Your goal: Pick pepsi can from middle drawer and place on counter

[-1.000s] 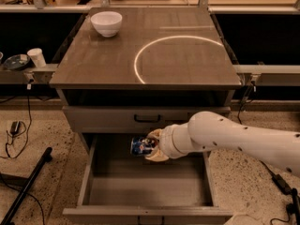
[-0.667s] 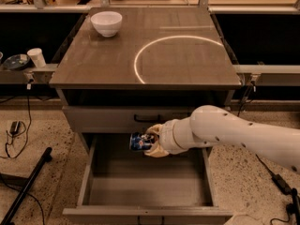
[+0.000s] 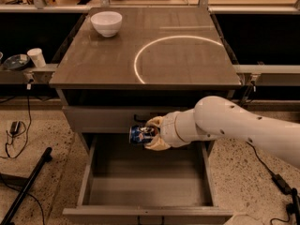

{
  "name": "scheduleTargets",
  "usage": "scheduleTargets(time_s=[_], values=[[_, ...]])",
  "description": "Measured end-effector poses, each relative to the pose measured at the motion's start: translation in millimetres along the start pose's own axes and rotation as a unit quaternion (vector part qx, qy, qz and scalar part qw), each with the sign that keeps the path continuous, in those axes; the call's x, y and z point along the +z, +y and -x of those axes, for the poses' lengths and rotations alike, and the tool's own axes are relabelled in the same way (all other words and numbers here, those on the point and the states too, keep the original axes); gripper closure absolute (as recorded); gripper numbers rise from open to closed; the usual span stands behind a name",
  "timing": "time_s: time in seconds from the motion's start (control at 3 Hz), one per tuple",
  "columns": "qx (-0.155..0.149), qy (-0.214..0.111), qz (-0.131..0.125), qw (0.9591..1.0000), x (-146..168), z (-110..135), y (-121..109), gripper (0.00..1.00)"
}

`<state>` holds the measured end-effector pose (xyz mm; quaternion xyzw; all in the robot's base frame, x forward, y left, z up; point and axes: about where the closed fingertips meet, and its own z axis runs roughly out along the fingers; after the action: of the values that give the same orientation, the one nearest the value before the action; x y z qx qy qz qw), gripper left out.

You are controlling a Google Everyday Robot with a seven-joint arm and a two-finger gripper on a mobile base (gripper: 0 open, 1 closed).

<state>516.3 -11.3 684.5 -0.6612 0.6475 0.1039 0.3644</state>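
My gripper [image 3: 149, 134] is shut on the pepsi can [image 3: 139, 134], a small dark-blue can with white and red marks, held on its side with a silvery end to the left. It hangs above the back of the open middle drawer [image 3: 146, 187], just in front of the grey drawer front above it. The drawer floor is bare. The counter [image 3: 187, 60], glossy grey-brown with a bright curved reflection, lies above and behind the gripper. My white arm reaches in from the right.
A white bowl [image 3: 106, 22] stands on the counter's back left corner. A white cup [image 3: 36, 57] and a dark dish [image 3: 15, 62] sit on a ledge at left. Cables and a black pole lie on the speckled floor at left.
The gripper has lifted the can a little higher and toward the drawer's back; the arm has shifted up.
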Motion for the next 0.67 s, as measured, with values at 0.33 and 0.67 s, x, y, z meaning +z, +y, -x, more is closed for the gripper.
scheduleTargets(time_s=[0.33, 0.67], values=[[0.0, -0.002, -0.001, 1.0, -5.1, 7.4, -7.2, 1.0], [-0.012, -0.006, -0.004, 0.9999, -21.0, 27.4, -26.9, 1.0]])
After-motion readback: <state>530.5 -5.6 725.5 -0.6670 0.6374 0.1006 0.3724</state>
